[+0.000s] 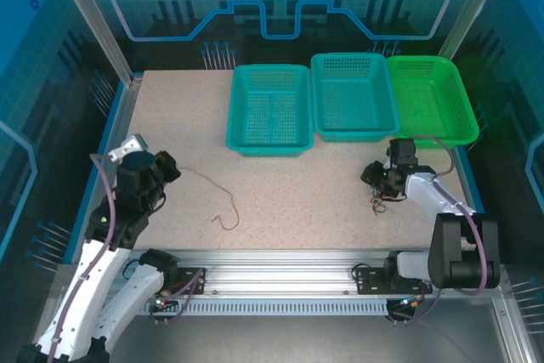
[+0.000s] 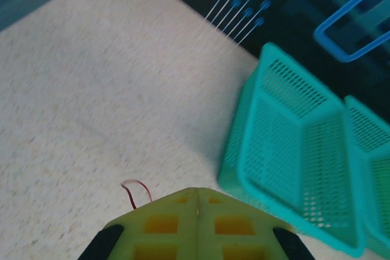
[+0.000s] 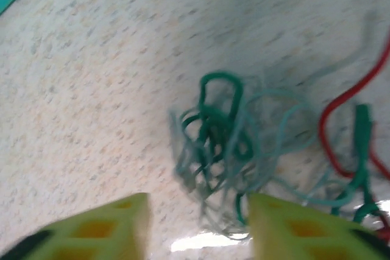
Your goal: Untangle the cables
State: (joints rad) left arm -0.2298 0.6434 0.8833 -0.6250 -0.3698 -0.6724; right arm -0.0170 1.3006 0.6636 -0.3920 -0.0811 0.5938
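Observation:
A thin red cable (image 1: 223,201) trails over the table from my left gripper (image 1: 172,168) toward the near middle. In the left wrist view that gripper (image 2: 198,194) is shut, and the red cable's end (image 2: 135,188) curls out from behind its left finger. A knot of green, pale and red cables (image 1: 380,203) lies at the right, just in front of my right gripper (image 1: 376,179). In the right wrist view the knot of cables (image 3: 222,132) is fairly sharp. It sits just ahead of and between the spread fingertips of that open gripper (image 3: 198,223).
Three baskets stand along the far edge: a teal one (image 1: 270,138), a second teal one (image 1: 353,129) and a green one (image 1: 433,133). The first teal basket (image 2: 286,150) looms to the right of my left gripper. An aluminium rail (image 1: 280,282) runs along the near edge.

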